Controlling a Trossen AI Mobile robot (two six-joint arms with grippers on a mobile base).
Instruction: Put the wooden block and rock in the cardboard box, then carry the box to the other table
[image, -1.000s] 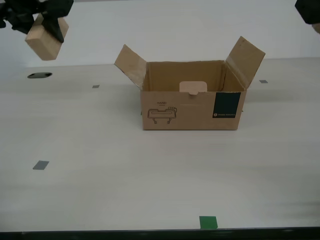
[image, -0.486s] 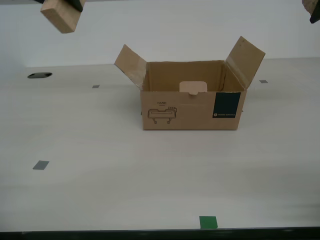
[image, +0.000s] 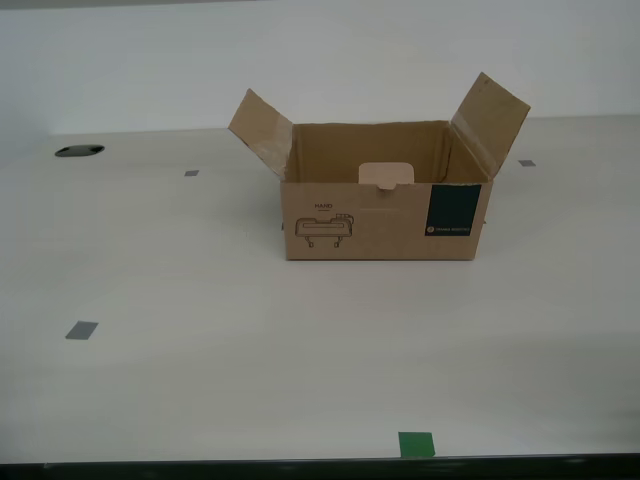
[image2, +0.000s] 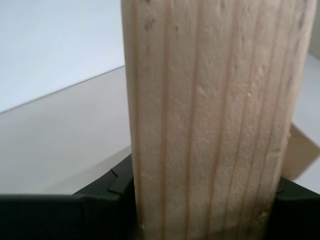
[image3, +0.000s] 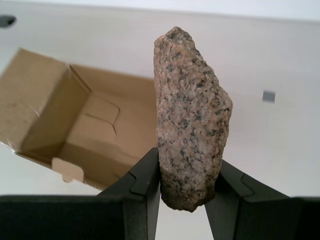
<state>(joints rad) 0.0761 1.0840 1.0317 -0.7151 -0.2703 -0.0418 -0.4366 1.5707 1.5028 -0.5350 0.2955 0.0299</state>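
Green tape (image: 416, 444) marked the near edge of the off-white tabletop (image: 200, 380) in the exterior view, with a grey tape square (image: 81, 329) farther back toward that view's left. Beyond them, at mid-tabletop, stood the box (image: 380, 222), open at the top, its two side flaps raised and splayed outward, a line drawing (image: 325, 228) and a dark teal label (image: 453, 210) on its near face. Nothing could be seen lying inside it from that angle. Farther back lay two more small grey squares, one (image: 191, 173) to the exterior view's left of the box and one (image: 526, 162) to its right, and a dark oval hole (image: 78, 150) near the far left. Neither arm appeared in the exterior view.

My first gripper (image3: 182, 197) had its jaws clamped on the lower part of the rock (image3: 191, 117), a speckled pinkish-grey stone held upright, well above the tabletop. Past the rock, the open box showed below with its bare cardboard floor visible.

My second gripper (image2: 205, 200) had its jaws pressed against both sides of the block (image2: 212, 110), pale wood with lengthwise grain, standing on end and filling most of that view. Behind it lay tabletop and a sliver of cardboard flap (image2: 300, 155).
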